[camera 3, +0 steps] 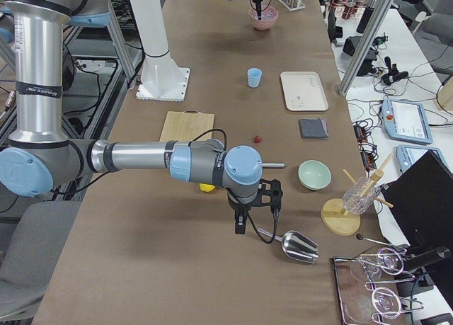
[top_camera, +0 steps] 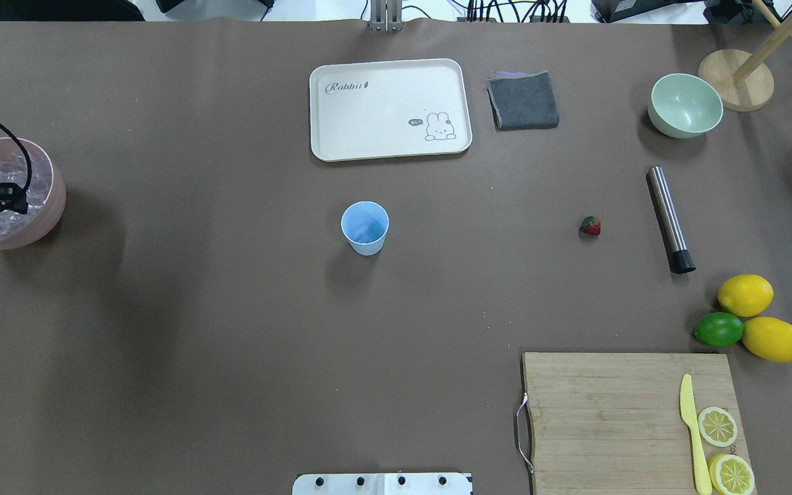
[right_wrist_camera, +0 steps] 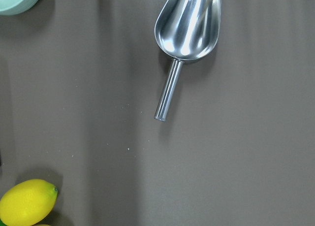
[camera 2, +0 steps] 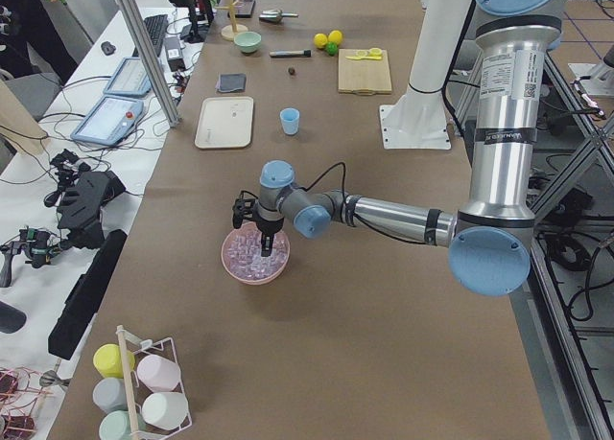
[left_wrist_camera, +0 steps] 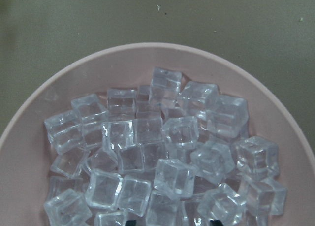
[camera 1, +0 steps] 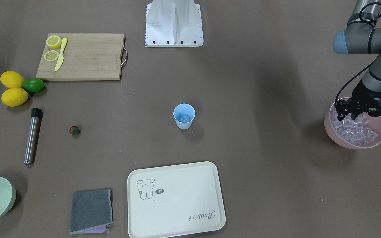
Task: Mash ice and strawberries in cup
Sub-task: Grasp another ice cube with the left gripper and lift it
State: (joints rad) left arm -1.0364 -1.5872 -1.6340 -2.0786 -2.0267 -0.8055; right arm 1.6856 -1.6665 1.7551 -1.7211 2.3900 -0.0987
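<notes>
Light-blue round plastic cup (camera 1: 184, 124), handleless, tapering to its base: upright near the middle of the brown table (camera 1: 260, 82), between the cream rectangular tray (camera 1: 177, 211) and the white robot base (camera 1: 174, 29); one clear cube lies inside it. Clear, glassy, colourless ice cubes (left_wrist_camera: 162, 152): many alike, heaped in a pink round bowl (camera 1: 334, 135) at the table's end on the robot's left, well apart from the cup. Tiny red strawberry (camera 1: 74, 130) with a green leafy top: lying alone on the table, near a brushed-steel cylindrical rod (camera 1: 32, 136) with a black end, well apart from the cup. Left gripper (camera 1: 346, 116): black, two-fingered, pointing down over the pink bowl, fingertips spread apart at the top of the ice heap; whether they touch a cube cannot be told. Right gripper (camera 3: 241, 229): pointing down above the table's opposite end, near a shiny metal scoop (right_wrist_camera: 189, 24); its jaws are wide open. Two yellow lemons (camera 1: 12, 79) and a green lime (camera 1: 34, 85): touching one another, beside a wooden cutting board (camera 1: 88, 56).
</notes>
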